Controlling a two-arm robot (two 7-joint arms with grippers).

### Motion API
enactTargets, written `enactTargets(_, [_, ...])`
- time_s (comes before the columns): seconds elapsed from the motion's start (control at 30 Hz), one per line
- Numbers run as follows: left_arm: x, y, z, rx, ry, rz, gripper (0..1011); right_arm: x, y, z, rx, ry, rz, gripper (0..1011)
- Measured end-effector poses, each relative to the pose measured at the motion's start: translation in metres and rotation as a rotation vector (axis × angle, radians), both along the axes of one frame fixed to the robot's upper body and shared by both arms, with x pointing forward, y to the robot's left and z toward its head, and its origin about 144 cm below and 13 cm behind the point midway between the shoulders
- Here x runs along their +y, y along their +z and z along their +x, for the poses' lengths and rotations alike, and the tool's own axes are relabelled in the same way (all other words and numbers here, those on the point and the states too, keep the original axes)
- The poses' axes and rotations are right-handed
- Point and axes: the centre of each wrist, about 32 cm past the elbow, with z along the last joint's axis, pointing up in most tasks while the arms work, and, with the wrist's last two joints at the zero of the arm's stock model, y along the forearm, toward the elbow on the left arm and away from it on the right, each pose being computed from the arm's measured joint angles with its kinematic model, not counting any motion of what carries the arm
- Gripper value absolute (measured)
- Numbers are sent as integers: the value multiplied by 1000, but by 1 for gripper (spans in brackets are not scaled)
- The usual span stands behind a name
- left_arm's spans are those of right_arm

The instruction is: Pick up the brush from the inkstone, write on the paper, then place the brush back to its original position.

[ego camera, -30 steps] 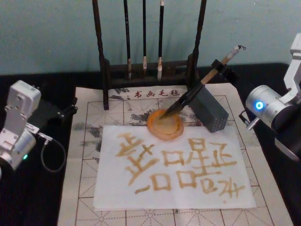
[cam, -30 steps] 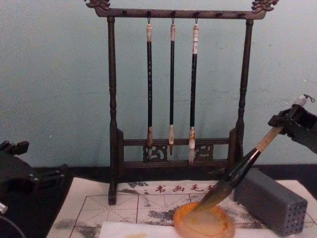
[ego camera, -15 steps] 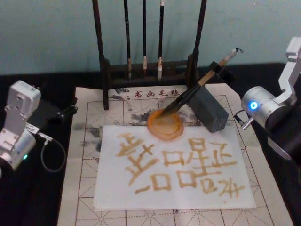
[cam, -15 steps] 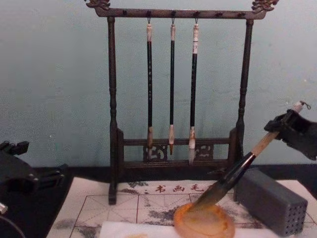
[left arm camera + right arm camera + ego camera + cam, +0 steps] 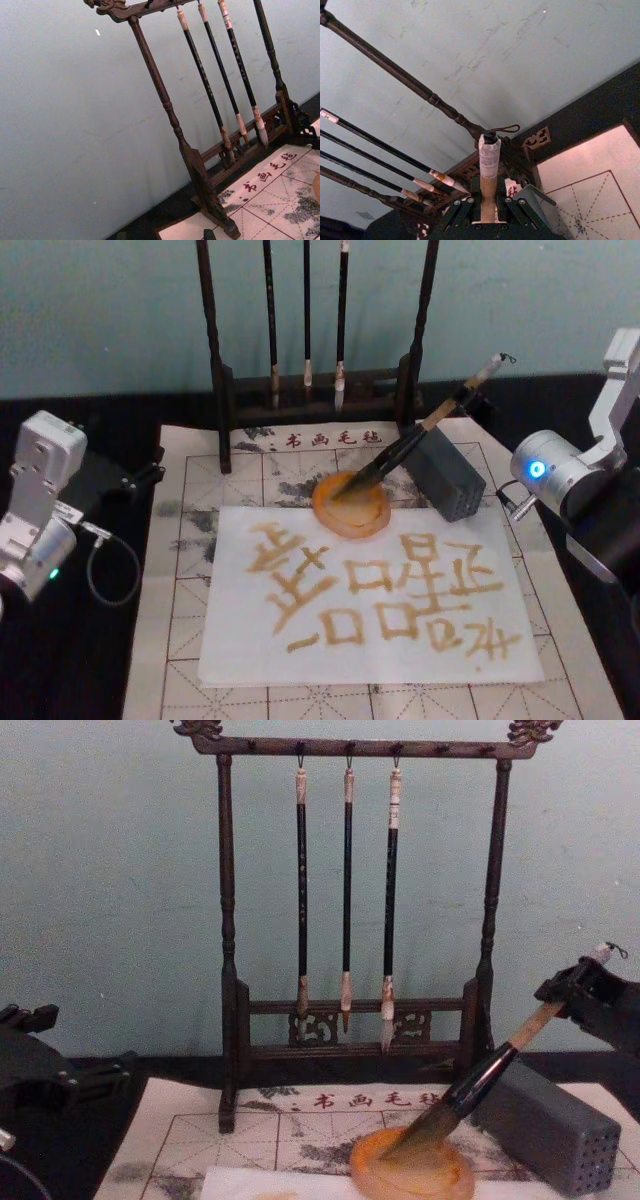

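The brush leans steeply, its dark tip resting in the round orange inkstone at the paper's far edge. My right gripper is shut on the tan upper handle, just below the whitish end cap. In the chest view the brush slants down from the right gripper into the inkstone. The right wrist view shows the handle held between the fingers. Several amber characters cover the white paper. My left gripper is parked at the far left.
A dark wooden rack with three thin hanging brushes stands behind the inkstone. A grey perforated block sits right of the dish, under the brush shaft. The beige gridded mat lies beneath the paper on the black table.
The right gripper has sunk a little, and the brush tip has slid lower into the inkstone. The left arm has not moved.
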Motion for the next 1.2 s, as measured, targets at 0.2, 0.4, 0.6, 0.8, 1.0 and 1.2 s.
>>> enactTargets(0.2, [0,0,0,0,0,0,1001,0,-3,0,11,-2,11,197])
enactTargets(0.4, [0,0,0,0,0,0,1001,0,-6,1,21,-8,20,197])
enactTargets(0.6, [0,0,0,0,0,0,1001,0,-8,1,30,-12,31,197])
enactTargets(0.8, [0,0,0,0,0,0,1001,0,-9,1,37,-14,38,197])
enactTargets(1.0, [0,0,0,0,0,0,1001,-1,-9,2,40,-15,39,197])
enactTargets(1.2, [0,0,0,0,0,0,1001,-1,-9,2,40,-15,40,195])
